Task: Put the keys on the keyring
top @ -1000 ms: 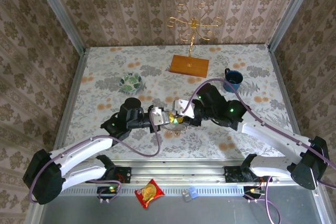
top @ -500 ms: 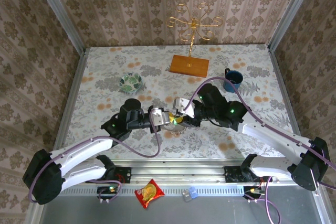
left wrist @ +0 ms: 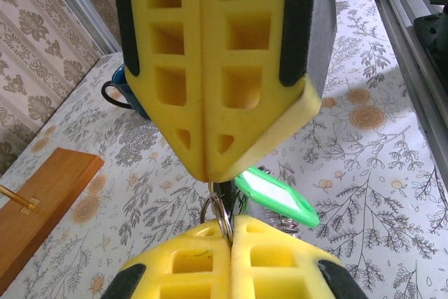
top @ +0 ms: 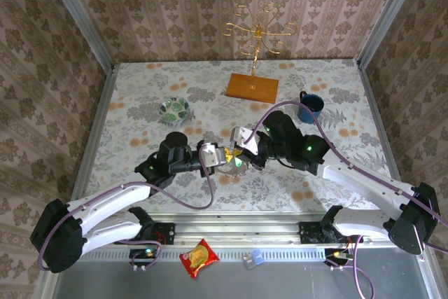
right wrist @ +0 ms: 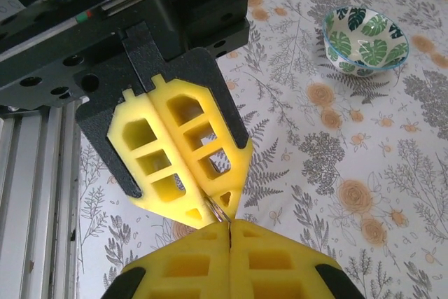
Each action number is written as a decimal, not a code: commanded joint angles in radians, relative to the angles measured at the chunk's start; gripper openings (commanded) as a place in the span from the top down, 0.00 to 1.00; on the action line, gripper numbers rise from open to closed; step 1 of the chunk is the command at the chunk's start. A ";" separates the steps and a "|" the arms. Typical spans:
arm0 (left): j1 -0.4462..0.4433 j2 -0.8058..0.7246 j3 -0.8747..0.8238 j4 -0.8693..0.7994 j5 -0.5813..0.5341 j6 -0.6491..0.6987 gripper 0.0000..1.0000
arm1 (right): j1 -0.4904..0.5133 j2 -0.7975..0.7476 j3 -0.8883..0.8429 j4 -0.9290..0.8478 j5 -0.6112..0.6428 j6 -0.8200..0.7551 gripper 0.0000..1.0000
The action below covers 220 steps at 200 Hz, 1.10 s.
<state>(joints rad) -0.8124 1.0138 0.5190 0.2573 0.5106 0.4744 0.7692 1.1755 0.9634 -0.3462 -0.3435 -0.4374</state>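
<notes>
Both grippers meet tip to tip over the near middle of the table (top: pixel 133 127), with the left gripper (top: pixel 214 157) in from the left and the right gripper (top: pixel 242 146) in from the right. Each one is clenched, its yellow pads pressed flat together, and each pinches the keyring (left wrist: pixel 221 209) by its small metal ring. In your left wrist view the ring sits in the seam of your own pads, and its upper part runs into the tip of the right gripper opposite. The green-headed key (left wrist: pixel 276 198) hangs just beside the ring, on its right in that view and tilted – you cannot tell whether it is threaded onto the ring.

Along the far side of the table you have the patterned bowl (top: pixel 175 110) on the left, the gold wire stand (top: pixel 257 33) on its wooden base (top: pixel 252 87) in the middle, and a blue mug (top: pixel 309 106) on the right, all apart from the grippers. A red snack packet (top: pixel 199 257) lies nearest of all, off the flowered tabletop
</notes>
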 commanded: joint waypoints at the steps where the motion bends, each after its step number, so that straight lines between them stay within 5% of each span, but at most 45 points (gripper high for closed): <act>1: -0.008 -0.028 -0.008 0.058 0.000 -0.016 1.00 | -0.004 -0.005 -0.008 -0.007 0.047 0.021 1.00; 104: -0.018 -0.033 -0.054 0.119 -0.017 -0.046 1.00 | -0.113 0.042 -0.037 0.044 -0.186 0.155 1.00; 120: -0.021 -0.035 -0.060 0.123 -0.034 -0.047 1.00 | -0.132 0.007 -0.055 0.073 -0.206 0.167 0.71; 139: -0.024 -0.037 -0.073 0.150 -0.043 -0.059 1.00 | -0.160 -0.019 -0.076 0.084 -0.221 0.152 0.62; 186: -0.025 -0.027 -0.096 0.227 -0.006 -0.077 1.00 | -0.173 -0.051 -0.118 0.072 -0.316 -0.100 0.58; 220: -0.025 -0.026 -0.107 0.247 0.014 -0.075 1.00 | -0.171 0.013 -0.071 0.063 -0.357 -0.143 0.59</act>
<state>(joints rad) -0.8310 0.9993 0.4232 0.4236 0.4862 0.4183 0.5980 1.1511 0.8631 -0.2874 -0.6289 -0.5022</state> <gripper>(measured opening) 0.063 0.415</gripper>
